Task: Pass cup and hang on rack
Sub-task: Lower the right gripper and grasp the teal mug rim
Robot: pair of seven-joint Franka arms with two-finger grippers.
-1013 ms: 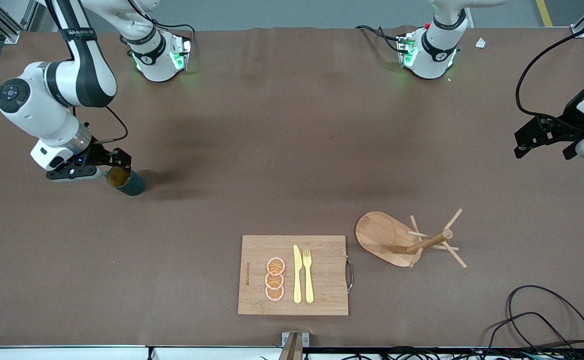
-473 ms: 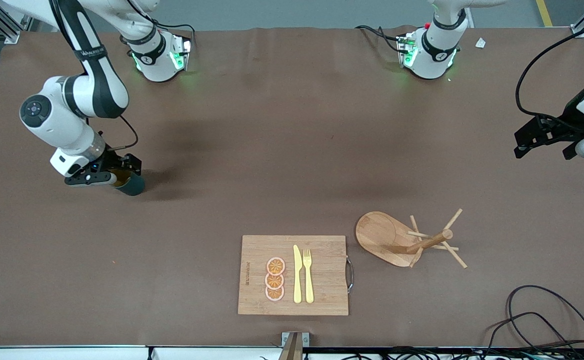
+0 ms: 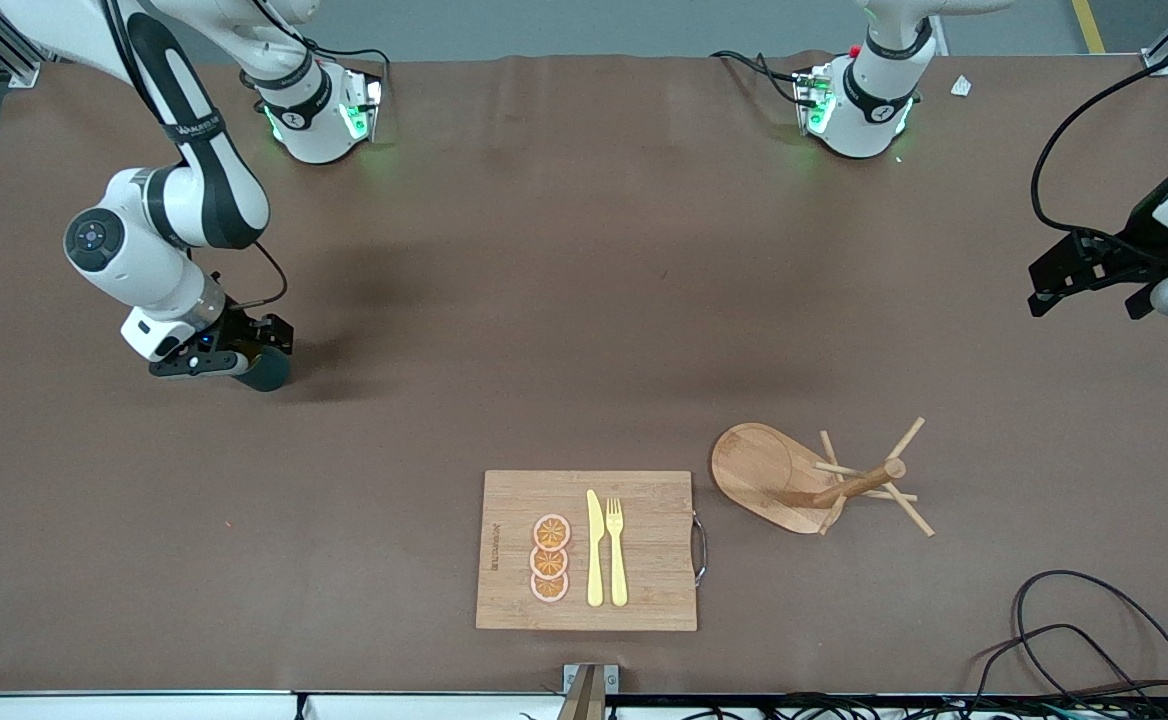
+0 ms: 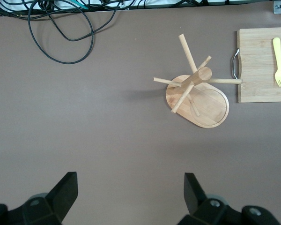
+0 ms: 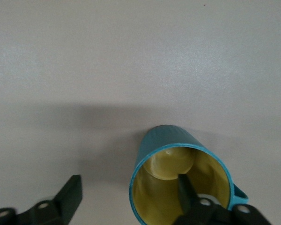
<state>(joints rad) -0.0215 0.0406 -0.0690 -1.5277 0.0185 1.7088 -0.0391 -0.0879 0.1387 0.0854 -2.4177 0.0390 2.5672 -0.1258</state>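
Observation:
The dark teal cup (image 3: pixel 266 371) with a mustard-yellow inside stands on the table at the right arm's end. My right gripper (image 3: pixel 244 355) is open and low over it. In the right wrist view (image 5: pixel 129 183) one finger is inside the cup (image 5: pixel 164 140) and the other is outside its wall. The cup's handle (image 5: pixel 239 194) shows beside the inner finger. The wooden rack (image 3: pixel 856 484) stands toward the left arm's end, nearer the front camera, and shows in the left wrist view (image 4: pixel 196 93). My left gripper (image 3: pixel 1086 300) waits open and empty above the table's left-arm end (image 4: pixel 130 187).
A wooden cutting board (image 3: pixel 644 560) with a metal handle lies beside the rack, near the front edge. It carries a yellow knife (image 3: pixel 595 550), a yellow fork (image 3: pixel 616 550) and three orange slices (image 3: pixel 550 558). Black cables (image 3: pixel 1074 640) lie at the front corner.
My right gripper has moved over the cup and come down, so it now hides the cup's mouth in the front view. The cup and the left arm have not moved.

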